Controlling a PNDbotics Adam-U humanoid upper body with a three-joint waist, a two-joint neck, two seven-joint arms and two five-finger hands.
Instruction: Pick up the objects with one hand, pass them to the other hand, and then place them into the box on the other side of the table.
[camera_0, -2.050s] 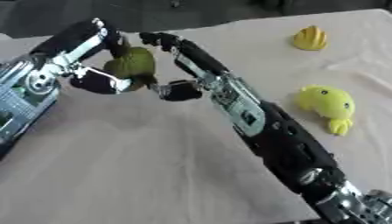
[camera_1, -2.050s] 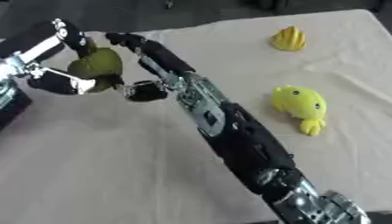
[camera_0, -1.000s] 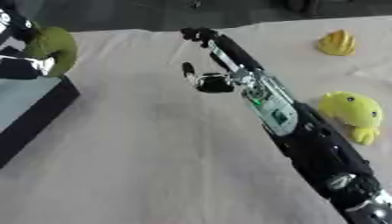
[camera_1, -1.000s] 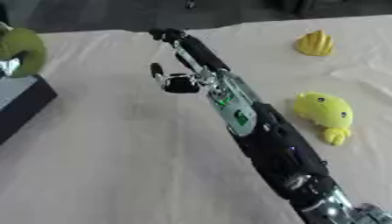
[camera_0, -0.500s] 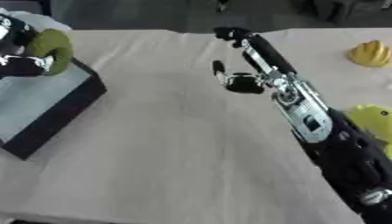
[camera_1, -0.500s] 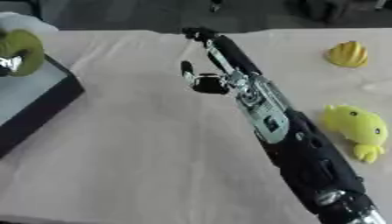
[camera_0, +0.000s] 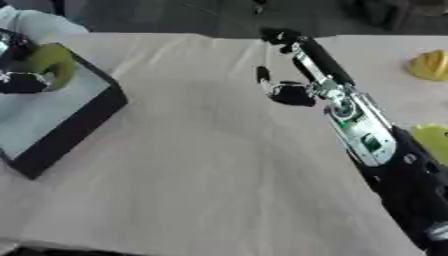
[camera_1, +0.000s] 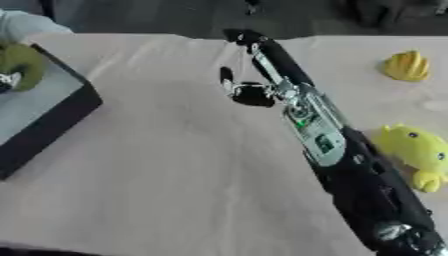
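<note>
Pear (camera_0: 51, 64) clamped in left hand (camera_0: 24, 80), right over the box (camera_0: 83, 117) at table's left edge | right hand (camera_0: 293, 75) empty, fingers stretched out mid-table | yellow toys (camera_1: 418, 152) (camera_1: 405, 66) sit on the right

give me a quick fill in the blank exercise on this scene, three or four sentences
1. The left hand holds a green object over the ____ at the table's left edge.
2. The right hand holds ____ above the cloth.
3. The yellow toy lies on the robot's ____ side.
4. Beyond it lies a smaller object coloured ____.

Missing words: box; nothing; right; yellow
</note>
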